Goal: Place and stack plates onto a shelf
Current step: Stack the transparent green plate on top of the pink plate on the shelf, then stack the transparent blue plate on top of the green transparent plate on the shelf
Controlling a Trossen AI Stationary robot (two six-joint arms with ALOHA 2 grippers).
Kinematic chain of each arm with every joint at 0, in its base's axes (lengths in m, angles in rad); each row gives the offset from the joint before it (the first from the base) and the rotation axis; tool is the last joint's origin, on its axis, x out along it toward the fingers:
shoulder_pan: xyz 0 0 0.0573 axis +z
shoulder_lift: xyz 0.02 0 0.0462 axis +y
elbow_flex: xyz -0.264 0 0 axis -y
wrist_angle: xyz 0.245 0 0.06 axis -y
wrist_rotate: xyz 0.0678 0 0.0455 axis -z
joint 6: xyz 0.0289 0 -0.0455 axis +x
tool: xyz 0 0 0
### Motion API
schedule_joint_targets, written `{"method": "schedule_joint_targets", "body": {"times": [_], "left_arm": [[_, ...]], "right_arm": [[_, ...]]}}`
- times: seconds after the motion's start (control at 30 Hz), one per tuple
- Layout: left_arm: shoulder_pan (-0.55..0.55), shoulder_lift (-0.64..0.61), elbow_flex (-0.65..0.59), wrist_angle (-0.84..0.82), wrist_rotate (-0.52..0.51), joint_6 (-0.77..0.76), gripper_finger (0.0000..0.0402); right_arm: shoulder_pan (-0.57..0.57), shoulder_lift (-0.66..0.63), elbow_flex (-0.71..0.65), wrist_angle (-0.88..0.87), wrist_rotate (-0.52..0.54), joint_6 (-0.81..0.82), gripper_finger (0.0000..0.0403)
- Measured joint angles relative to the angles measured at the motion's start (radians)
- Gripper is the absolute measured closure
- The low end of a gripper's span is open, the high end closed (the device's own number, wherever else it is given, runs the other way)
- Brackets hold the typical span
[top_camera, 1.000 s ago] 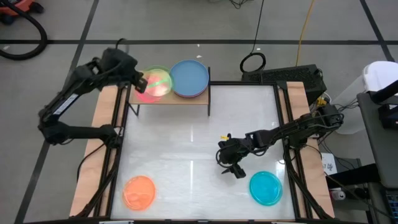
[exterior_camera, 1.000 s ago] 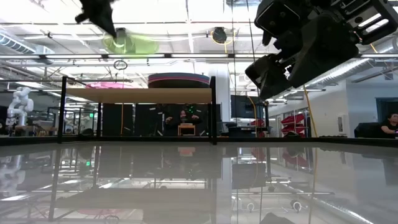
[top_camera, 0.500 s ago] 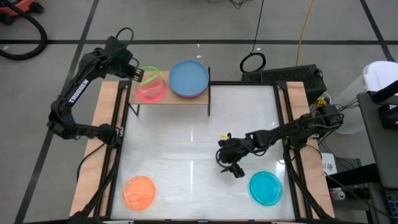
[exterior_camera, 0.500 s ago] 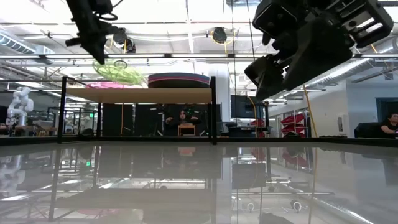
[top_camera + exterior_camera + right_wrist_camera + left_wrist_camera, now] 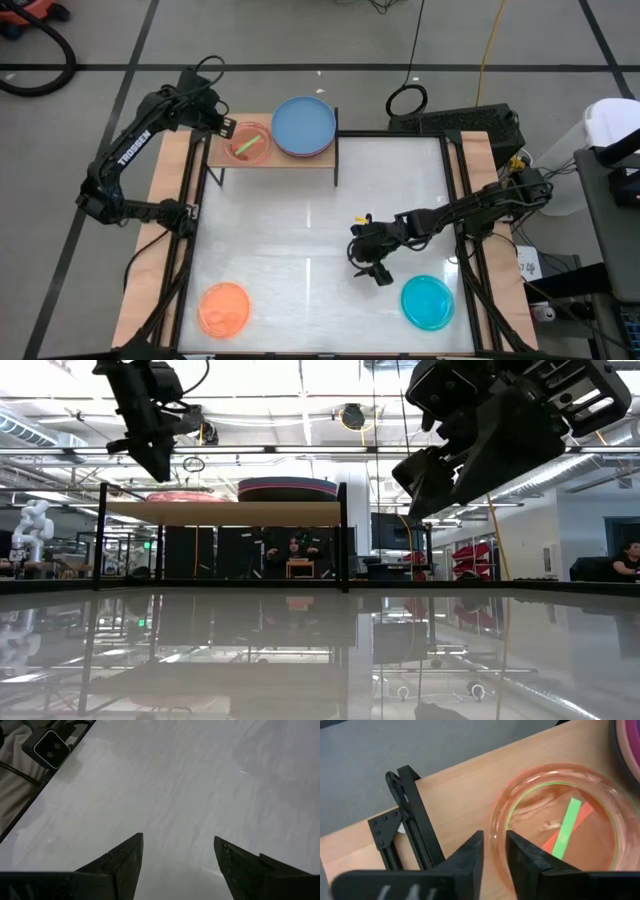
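left hand (image 5: 494,851): above shelf (image 5: 300,162) end, fingers narrowly apart beside stacked small plates (image 5: 250,142) (empty) | right hand (image 5: 177,851): wide, over tabletop (image 5: 300,230)

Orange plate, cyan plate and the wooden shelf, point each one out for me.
orange plate (image 5: 224,308), high view, middle of its dish
cyan plate (image 5: 428,303), high view, middle of its dish
shelf (image 5: 300,161), high view, bare front strip of its wooden top board
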Motion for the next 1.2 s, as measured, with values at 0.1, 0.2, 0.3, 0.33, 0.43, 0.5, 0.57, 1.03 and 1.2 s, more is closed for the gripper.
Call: {"method": "schedule_joint_targets", "body": {"times": [0.1,0.2,0.3,0.33,0.43,0.5,0.57,1.03,1.2], "left_arm": [[0.000,0.000,0.000,0.012,0.000,0.005,0.0281],[0.000,-0.001,0.006,0.033,-0.004,0.033,0.0253],[0.000,-0.011,0.044,0.052,0.015,0.040,0.0239],[-0.001,-0.022,0.059,0.059,0.039,0.048,0.0237],[-0.016,-0.086,0.094,0.127,0.143,0.065,0.0237],[-0.043,-0.149,0.095,0.193,0.195,0.065,0.0236],[-0.081,-0.222,0.093,0.239,0.212,0.065,0.0236],[-0.485,-0.738,-0.381,0.649,0.220,-0.186,0.0236],[-0.640,-0.794,-0.548,0.889,0.206,-0.217,0.0236]], "right_arm": [[0.000,0.000,0.000,0.000,0.002,-0.002,0.0179],[0.000,0.000,0.000,0.000,0.002,-0.009,0.0179],[0.000,-0.023,0.000,-0.016,0.003,-0.029,0.0179],[0.000,-0.039,0.001,-0.023,0.003,-0.039,0.0179],[0.000,-0.115,0.036,-0.125,0.005,-0.073,0.0179],[0.000,-0.176,0.078,-0.206,0.035,-0.082,0.0179],[0.005,-0.240,0.128,-0.306,0.071,-0.079,0.0179],[0.153,-0.319,0.277,-0.744,0.083,0.053,0.0179],[0.189,-0.245,0.268,-0.893,0.080,0.119,0.0179]]}}
